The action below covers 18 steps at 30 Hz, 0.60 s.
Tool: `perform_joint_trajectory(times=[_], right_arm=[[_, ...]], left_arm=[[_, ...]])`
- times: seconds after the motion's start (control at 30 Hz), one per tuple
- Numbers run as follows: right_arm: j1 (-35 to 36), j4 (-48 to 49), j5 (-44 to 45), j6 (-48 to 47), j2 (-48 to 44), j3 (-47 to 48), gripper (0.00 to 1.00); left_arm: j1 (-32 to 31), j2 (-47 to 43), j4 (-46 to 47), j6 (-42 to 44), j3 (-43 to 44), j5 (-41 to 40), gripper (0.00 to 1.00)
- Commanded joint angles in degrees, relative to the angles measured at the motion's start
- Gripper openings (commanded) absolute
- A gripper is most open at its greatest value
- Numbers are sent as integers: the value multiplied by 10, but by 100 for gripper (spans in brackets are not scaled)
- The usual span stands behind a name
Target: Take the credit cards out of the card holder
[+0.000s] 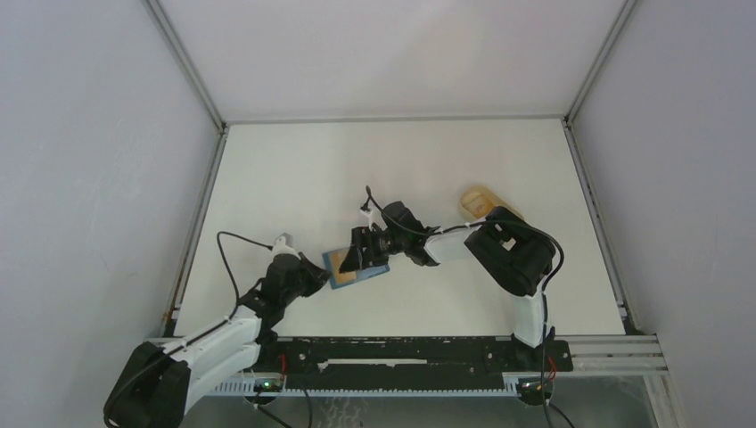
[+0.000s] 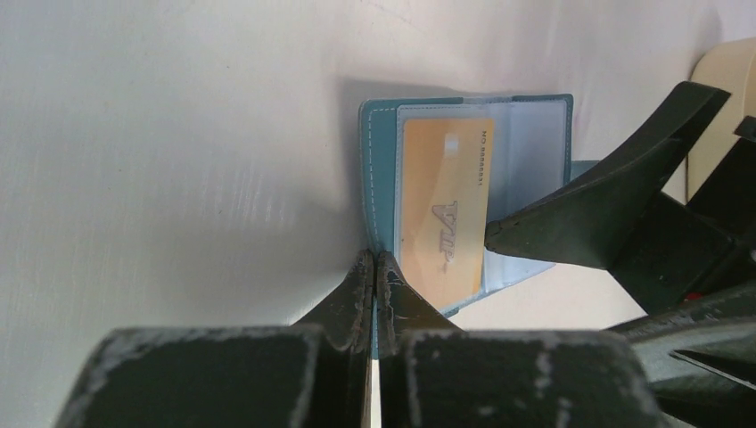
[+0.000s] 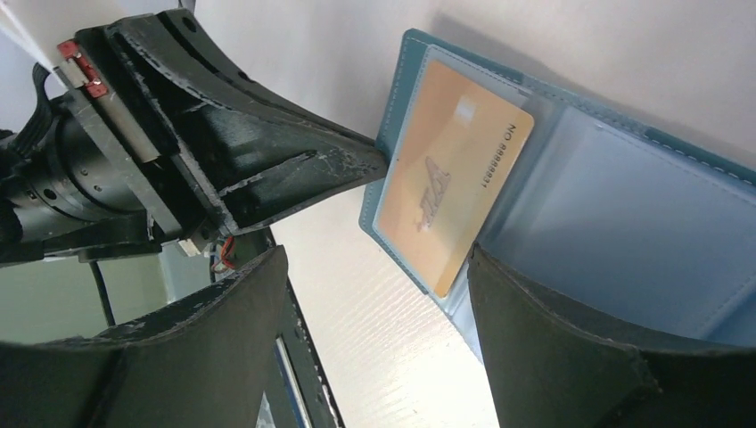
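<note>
The teal card holder lies open near the table's middle, also in the left wrist view and the right wrist view. An orange-tan credit card marked VIP sits in its clear sleeve. My left gripper is shut on the holder's edge. My right gripper is open over the holder. One of its fingers rests on the clear sleeve beside the card's edge. No dark cards show.
A pale tan flat thing lies on the table behind the right arm; I cannot tell what it is. White walls enclose the table on three sides. The black rail runs along the near edge.
</note>
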Motion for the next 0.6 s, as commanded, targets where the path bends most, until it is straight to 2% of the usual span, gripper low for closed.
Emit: perform_joint_trajectory(times=[0.0, 0.57], right_arm=[[-2, 38, 9, 18, 13, -4, 83], [18, 104, -5, 93, 51, -4, 83]], left_arm=[[3, 16, -14, 21, 9, -15, 0], [3, 49, 11, 20, 9, -13, 0]])
